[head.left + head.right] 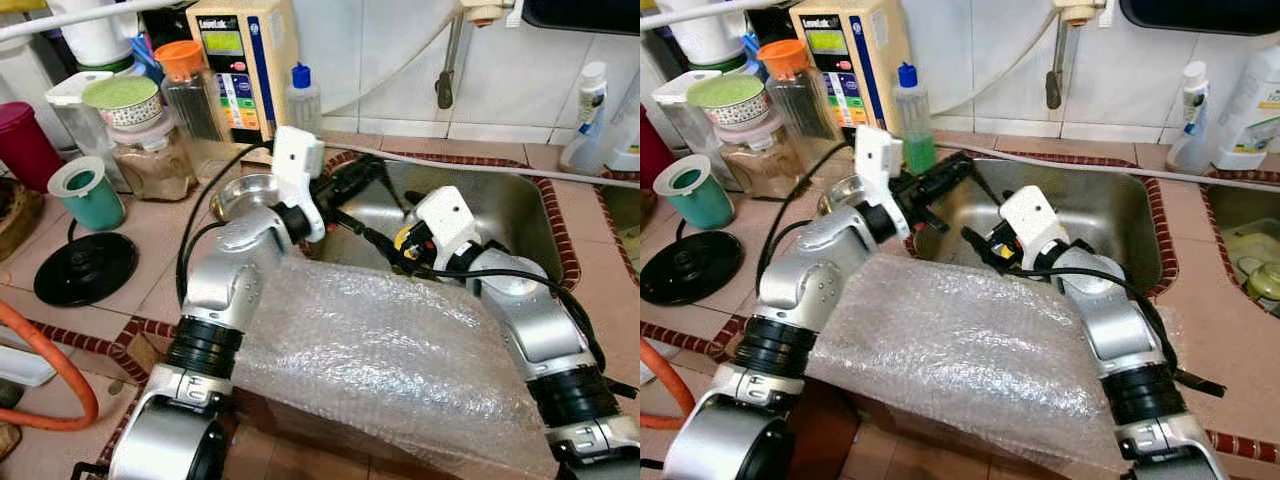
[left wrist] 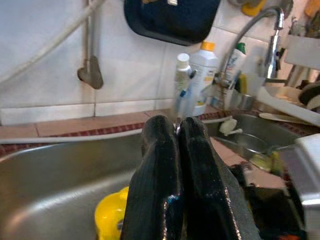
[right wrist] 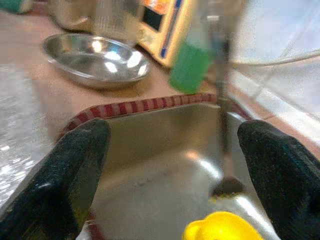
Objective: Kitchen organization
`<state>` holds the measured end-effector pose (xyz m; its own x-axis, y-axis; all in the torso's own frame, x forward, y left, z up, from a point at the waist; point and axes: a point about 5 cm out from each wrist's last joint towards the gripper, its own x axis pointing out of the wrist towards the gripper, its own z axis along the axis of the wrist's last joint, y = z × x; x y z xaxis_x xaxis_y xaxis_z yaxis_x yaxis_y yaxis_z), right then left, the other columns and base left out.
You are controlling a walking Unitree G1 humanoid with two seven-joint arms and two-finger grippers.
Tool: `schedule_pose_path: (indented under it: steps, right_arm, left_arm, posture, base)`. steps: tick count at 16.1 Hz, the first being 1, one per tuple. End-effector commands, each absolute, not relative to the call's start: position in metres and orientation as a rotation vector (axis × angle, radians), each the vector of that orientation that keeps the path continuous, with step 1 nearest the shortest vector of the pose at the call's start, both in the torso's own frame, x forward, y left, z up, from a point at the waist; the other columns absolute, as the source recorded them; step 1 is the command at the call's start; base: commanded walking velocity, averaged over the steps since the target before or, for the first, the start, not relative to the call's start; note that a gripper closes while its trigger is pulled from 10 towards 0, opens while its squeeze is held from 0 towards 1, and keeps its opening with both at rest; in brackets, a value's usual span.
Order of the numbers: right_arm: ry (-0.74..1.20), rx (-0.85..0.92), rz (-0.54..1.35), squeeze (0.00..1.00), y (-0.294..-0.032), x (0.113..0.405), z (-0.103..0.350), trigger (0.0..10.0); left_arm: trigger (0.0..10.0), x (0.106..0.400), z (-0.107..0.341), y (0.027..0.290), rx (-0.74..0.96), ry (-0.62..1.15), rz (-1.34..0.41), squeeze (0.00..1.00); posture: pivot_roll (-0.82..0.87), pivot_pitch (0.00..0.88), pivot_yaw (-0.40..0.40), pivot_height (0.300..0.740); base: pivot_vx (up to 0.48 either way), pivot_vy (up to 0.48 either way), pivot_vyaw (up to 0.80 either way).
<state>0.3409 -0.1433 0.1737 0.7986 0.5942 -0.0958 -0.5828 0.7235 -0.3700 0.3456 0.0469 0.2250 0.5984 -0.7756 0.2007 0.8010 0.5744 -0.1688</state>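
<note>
Bubble wrap (image 1: 390, 370) lower centre; yellow thing (image 3: 222, 229) lies in sink (image 1: 1120, 215) between my wide-open right fingers (image 3: 80, 170), nearer arm; left fingers (image 2: 160, 165) pressed together, holding a thin dark tool.

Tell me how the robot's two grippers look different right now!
The left gripper has its two black fingers pressed together, while the right gripper has its fingers spread wide apart. The left gripper reaches over the sink from the counter side by the metal bowl; the right gripper sits lower, above the sink. Both point into the sink near something yellow.
</note>
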Motion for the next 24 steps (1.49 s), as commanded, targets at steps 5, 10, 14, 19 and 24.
schedule_pose_path:
  steps: [5, 10, 14, 19, 24]
  right_arm:
    - [-0.039, -0.42, 0.687, 0.0, -0.137, 0.351, 0.174, 10.0]
    - [-0.073, -0.42, 0.6, 0.0, -0.133, 0.366, 0.173, 0.0]
    - [-0.058, -0.427, 0.54, 0.0, -0.141, 0.369, 0.171, 0.0]
    - [-0.043, -0.429, 0.482, 0.0, -0.15, 0.372, 0.167, 0.0]
    - [-0.043, -0.411, 0.483, 0.0, -0.147, 0.373, 0.165, 0.0]
  left_arm:
    - [0.0, 0.338, 0.227, 0.048, -0.254, -0.103, -0.928, 0.0]
    - [0.0, 0.334, 0.226, 0.048, -0.257, -0.086, -0.929, 0.0]
    - [0.0, 0.334, 0.225, 0.051, -0.244, -0.086, -0.921, 0.0]
    - [0.0, 0.334, 0.224, 0.051, -0.235, -0.078, -0.921, 0.0]
    - [0.0, 0.333, 0.224, 0.048, -0.239, -0.073, -0.928, 0.0]
  posture:
    - [-0.01, 0.0, 0.06, 0.74]
    - [-0.01, 0.0, 0.057, 0.74]
    - [-0.01, 0.0, 0.062, 0.74]
    - [-0.01, 0.0, 0.069, 0.74]
    - [-0.01, 0.0, 0.073, 0.74]
  base:
    - [0.0, 0.0, 0.0]
    - [0.0, 0.0, 0.0]
    - [0.0, 0.0, 0.0]
    - [0.0, 0.0, 0.0]
    - [0.0, 0.0, 0.0]
